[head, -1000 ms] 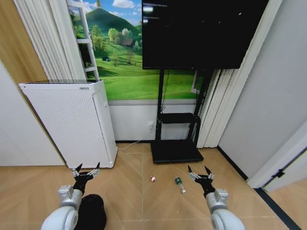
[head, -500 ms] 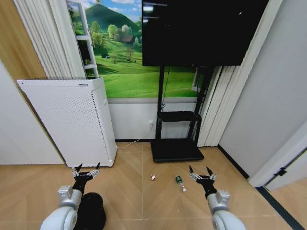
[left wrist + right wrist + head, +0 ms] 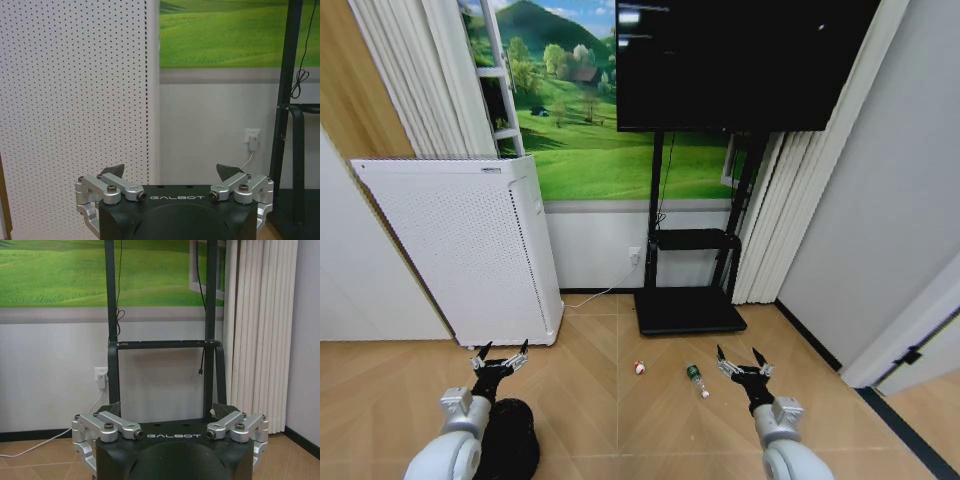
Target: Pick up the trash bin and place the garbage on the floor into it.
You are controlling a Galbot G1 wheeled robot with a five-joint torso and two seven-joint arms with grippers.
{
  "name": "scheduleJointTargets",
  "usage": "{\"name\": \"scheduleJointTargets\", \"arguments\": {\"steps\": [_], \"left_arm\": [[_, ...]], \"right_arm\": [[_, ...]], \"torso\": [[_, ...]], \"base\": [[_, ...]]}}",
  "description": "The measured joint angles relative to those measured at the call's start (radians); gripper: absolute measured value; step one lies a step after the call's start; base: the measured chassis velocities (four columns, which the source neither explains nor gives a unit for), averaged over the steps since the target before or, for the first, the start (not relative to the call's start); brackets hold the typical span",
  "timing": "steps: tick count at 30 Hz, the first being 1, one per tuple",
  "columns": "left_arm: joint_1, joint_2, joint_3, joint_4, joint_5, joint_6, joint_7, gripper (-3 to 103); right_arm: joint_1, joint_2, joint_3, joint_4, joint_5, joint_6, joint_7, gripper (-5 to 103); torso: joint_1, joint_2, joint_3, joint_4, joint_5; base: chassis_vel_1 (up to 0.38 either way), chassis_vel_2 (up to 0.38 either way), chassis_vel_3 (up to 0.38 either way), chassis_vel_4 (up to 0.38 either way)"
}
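The bin (image 3: 510,440) stands on the floor at our lower left, just below and beside our left gripper (image 3: 499,356), so that arm is far nearer than the right gripper (image 3: 744,362). Both grippers hover spread open and empty. The scrap (image 3: 639,368) and bottle (image 3: 696,381) lie ahead, between the 2 grippers.

Left pincer (image 3: 500,357) held low and forward, jaws spread, right pincer (image 3: 743,360) likewise, empty
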Motion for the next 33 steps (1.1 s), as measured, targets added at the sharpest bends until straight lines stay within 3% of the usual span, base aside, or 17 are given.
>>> {"name": "scheduleJointTargets", "arguments": {"steps": [6, 15, 33], "left_arm": [[0.005, 0.0, -0.004, -0.012, 0.006, 0.001, 0.005, 100], [0.019, 0.025, -0.006, -0.039, 0.001, 0.017, 0.025, 100], [0.042, 0.063, -0.002, -0.073, -0.013, 0.037, 0.031, 100]], "right_arm": [[0.0, -0.001, 0.001, -0.009, 0.003, 0.019, -0.006, 100], [0.05, -0.034, 0.005, -0.098, 0.063, 0.132, -0.149, 100], [0.077, -0.047, 0.001, -0.15, 0.078, 0.149, -0.192, 100]], "torso": [[-0.009, -0.023, -0.015, 0.0, 0.0], [-0.023, -0.063, -0.041, 0.0001, 0.0001], [-0.048, -0.136, -0.088, 0.0, 0.0]], "base": [[0.0, 0.0, 0.0, 0.0], [0.0, 0.0, 0.0, 0.0], [0.0, 0.0, 0.0, 0.0]]}}
